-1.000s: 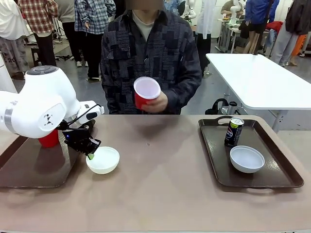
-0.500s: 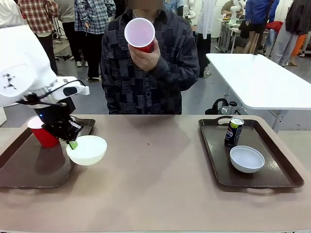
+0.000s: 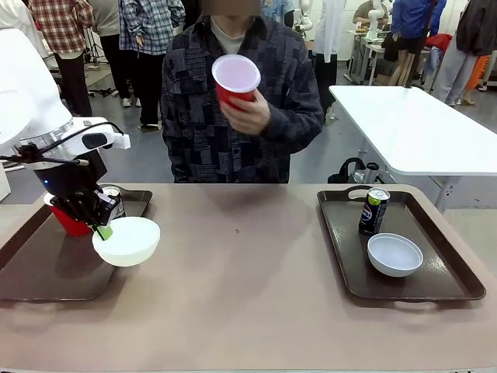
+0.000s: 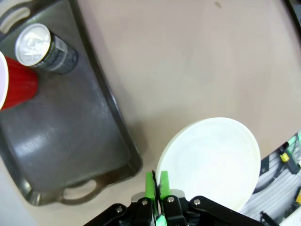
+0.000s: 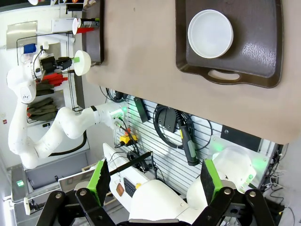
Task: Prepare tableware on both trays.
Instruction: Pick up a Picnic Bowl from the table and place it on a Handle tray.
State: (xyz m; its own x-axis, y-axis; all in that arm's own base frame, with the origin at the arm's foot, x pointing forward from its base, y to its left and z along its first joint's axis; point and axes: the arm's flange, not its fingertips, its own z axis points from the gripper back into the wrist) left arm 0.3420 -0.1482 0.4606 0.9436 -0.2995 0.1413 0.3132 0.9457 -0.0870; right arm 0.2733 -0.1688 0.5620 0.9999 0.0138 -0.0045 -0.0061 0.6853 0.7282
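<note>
At the left of the front view we see the left pincer (image 3: 99, 227) clamped on the left rim of a white bowl (image 3: 126, 240), its green pads pinched together on the edge. The bowl hangs clear of the bench (image 3: 256, 287), mouth facing up and tipped slightly, over the right edge of the left tray (image 3: 46, 272). That tray's long axis runs from the lower left of the frame toward the far side of the bench. On it stand a red cup (image 3: 70, 221), upright, and a dark can (image 3: 113, 201), upright, just behind the pincer.

At the right of the frame the right tray (image 3: 435, 287) carries a second white bowl (image 3: 394, 254), mouth up, and a green-topped can (image 3: 373, 211) standing upright behind it.

At the upper middle, the person's hand (image 3: 247, 113) holds another red cup (image 3: 235, 80), tilted with its white mouth toward the camera.

In the right wrist view, the right pincer (image 5: 155, 182) stands wide apart, holding nothing, high above the bench.
</note>
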